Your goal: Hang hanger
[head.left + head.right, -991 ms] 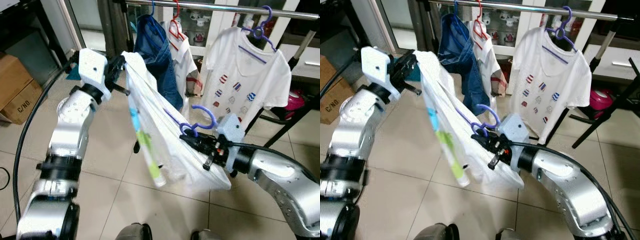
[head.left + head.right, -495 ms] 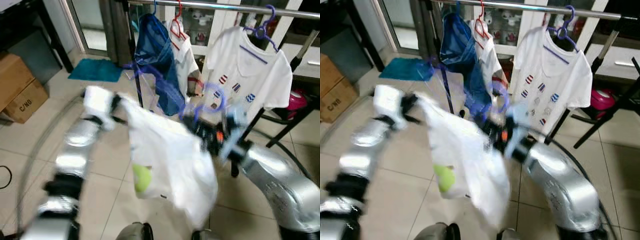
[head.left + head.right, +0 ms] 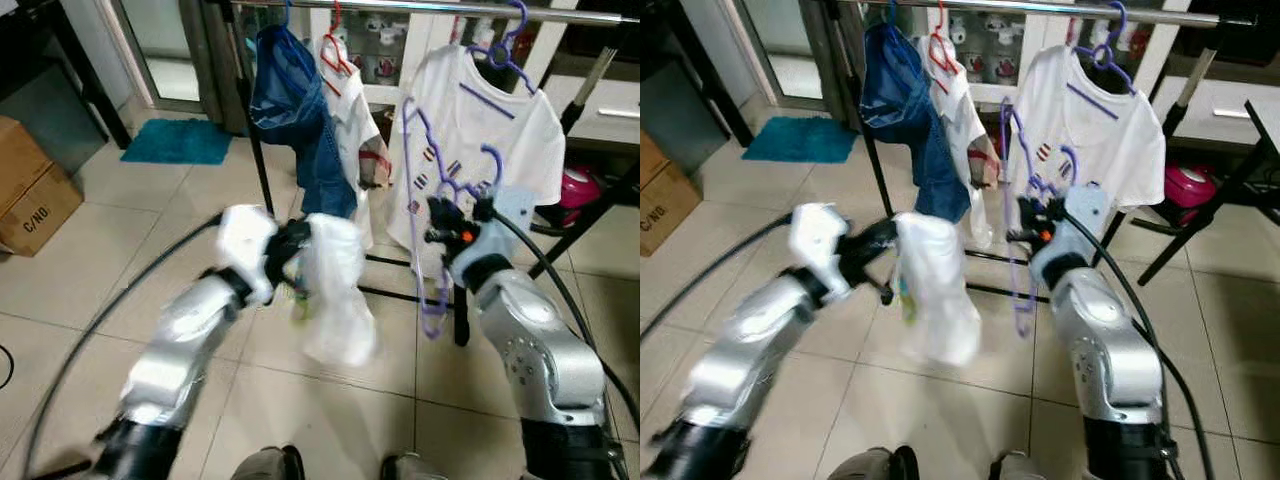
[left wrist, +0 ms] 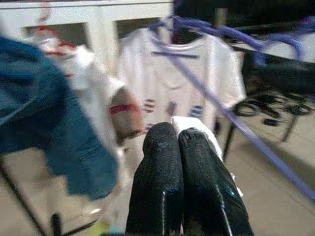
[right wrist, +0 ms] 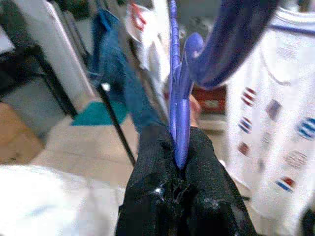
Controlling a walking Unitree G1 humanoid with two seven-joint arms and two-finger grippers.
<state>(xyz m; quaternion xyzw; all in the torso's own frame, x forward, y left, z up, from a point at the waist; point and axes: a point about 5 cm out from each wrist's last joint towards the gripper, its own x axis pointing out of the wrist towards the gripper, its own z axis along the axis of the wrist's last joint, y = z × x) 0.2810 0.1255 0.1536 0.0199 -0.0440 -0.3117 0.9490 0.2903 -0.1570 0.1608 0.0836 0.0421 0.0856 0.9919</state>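
We see a purple hanger point(image 3: 428, 215); a plain white garment point(image 3: 338, 285) with a green patch; a white T-shirt point(image 3: 478, 130) patterned with small red-and-blue motifs on the rail; blue denim point(image 3: 290, 110); a red hanger point(image 3: 333, 50); a teal mat point(image 3: 178, 141); a brown cardboard box point(image 3: 30, 195); beige floor tiles point(image 3: 80, 290).

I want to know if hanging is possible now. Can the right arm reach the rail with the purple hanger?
Probably yes: the right tool grips the purple hanger below the rail, in front of the hung white T-shirt.

A home: tiled floor point(image 3: 90, 270), clothes rail point(image 3: 420, 10), cardboard box point(image 3: 30, 195).
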